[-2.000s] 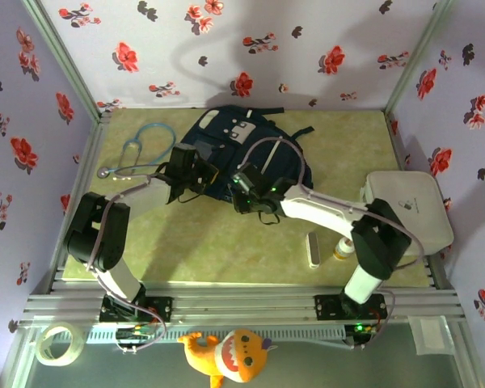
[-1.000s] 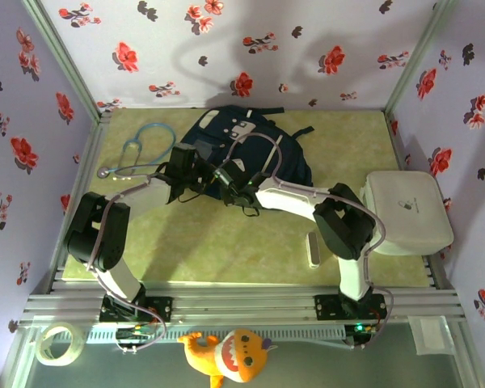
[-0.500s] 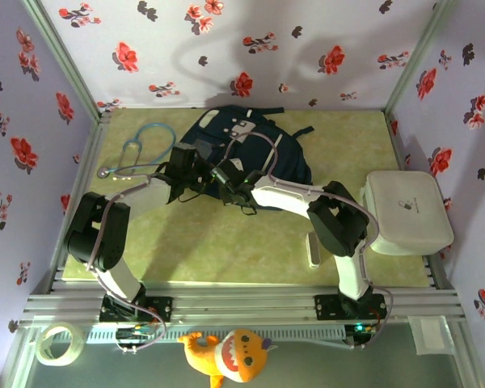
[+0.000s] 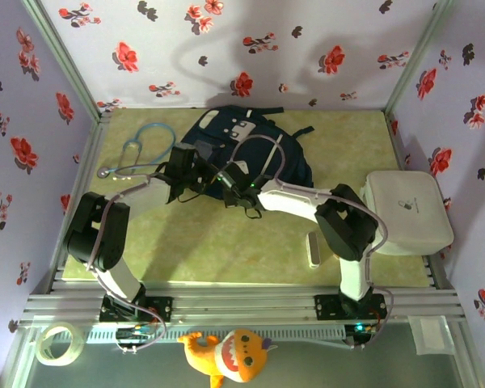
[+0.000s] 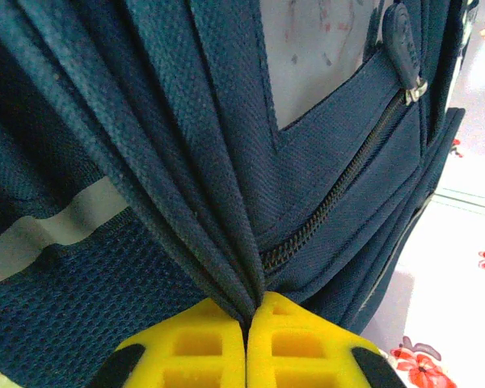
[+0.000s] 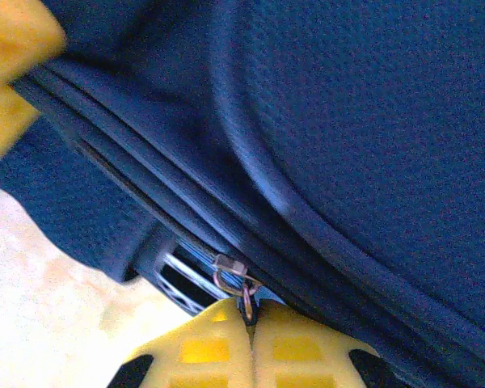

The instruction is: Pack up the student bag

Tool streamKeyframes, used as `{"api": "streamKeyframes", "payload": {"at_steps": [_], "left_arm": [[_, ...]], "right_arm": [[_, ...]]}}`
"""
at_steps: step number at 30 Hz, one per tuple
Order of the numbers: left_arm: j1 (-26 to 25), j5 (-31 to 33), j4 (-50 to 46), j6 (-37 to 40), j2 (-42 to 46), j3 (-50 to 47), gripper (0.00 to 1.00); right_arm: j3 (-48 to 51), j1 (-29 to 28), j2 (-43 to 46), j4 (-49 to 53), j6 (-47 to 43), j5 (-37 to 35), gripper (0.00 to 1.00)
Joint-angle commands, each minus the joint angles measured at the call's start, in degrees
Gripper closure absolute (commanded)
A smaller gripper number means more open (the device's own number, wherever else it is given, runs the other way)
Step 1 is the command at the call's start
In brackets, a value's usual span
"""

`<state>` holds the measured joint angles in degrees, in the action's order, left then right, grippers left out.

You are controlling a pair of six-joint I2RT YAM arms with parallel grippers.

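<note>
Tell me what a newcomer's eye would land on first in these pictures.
The navy student bag lies at the back of the table, with both arms reaching in on its near edge. Up close, the left gripper is shut on a fold of its fabric, and the right gripper pinches a small metal zipper pull. A white case sits at the table's right edge.
</note>
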<state>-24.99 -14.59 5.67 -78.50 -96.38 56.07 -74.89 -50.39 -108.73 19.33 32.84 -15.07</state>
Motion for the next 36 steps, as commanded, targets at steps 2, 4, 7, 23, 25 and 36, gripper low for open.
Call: {"api": "streamKeyframes", "payload": {"at_steps": [2, 4, 7, 23, 25, 36], "left_arm": [[2.19, -0.97, 0.09, 2.95, 0.5, 0.01, 0.98], [2.58, -1.02, -0.15, 3.33, 0.49, -0.08, 0.98], [2.71, -1.18, -0.23, 3.69, 0.4, 0.0, 0.98], [1.91, -3.47, 1.09, 2.49, 0.53, -0.31, 0.98], [1.96, -3.47, 1.1, 2.55, 0.55, -0.26, 0.98], [2.86, -2.67, -0.5, 4.15, 0.67, -0.44, 0.98]], "right_arm": [[6.8, 1.78, 5.63, 5.55, 6.28, -5.85, 0.97], [8.76, 1.86, 7.29, 7.12, 7.79, -7.38, 0.98], [9.86, 2.0, 8.19, 7.76, 8.97, -8.4, 0.98], [2.44, 2.27, 2.64, 4.93, 1.94, -5.23, 0.77], [1.99, 2.31, 2.26, 4.94, 1.63, -5.23, 0.76], [4.15, 2.56, 3.97, 5.85, 3.1, -10.22, 0.95]]}}
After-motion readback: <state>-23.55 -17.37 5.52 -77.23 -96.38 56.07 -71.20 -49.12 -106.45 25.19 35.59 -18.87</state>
